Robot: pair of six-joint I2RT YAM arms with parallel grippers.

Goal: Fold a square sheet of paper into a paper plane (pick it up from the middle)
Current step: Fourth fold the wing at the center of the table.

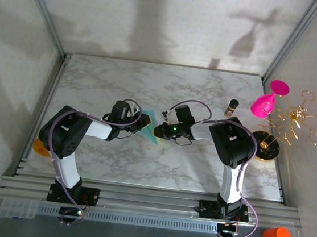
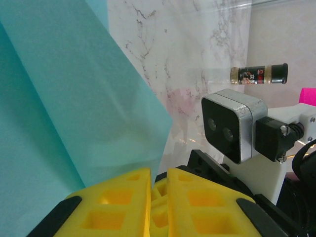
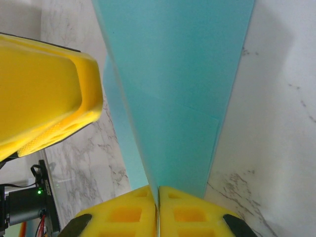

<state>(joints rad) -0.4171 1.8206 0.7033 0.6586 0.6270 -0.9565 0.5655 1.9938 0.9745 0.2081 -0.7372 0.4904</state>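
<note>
The teal-blue paper is folded lengthwise into layers with a centre ridge and is held off the marble table between the two arms. My right gripper is shut on its ridge; in the right wrist view the yellow fingers pinch the paper at their tips. My left gripper faces it from the left. Its fingers stand a narrow gap apart, and the edge of the paper runs down beside that gap. One left finger lies beside the paper.
A small spice bottle stands at the back right. Beside it are a pink goblet and a gold wire stand on a dark disc. An orange object sits at the left edge. The right wrist camera is very close.
</note>
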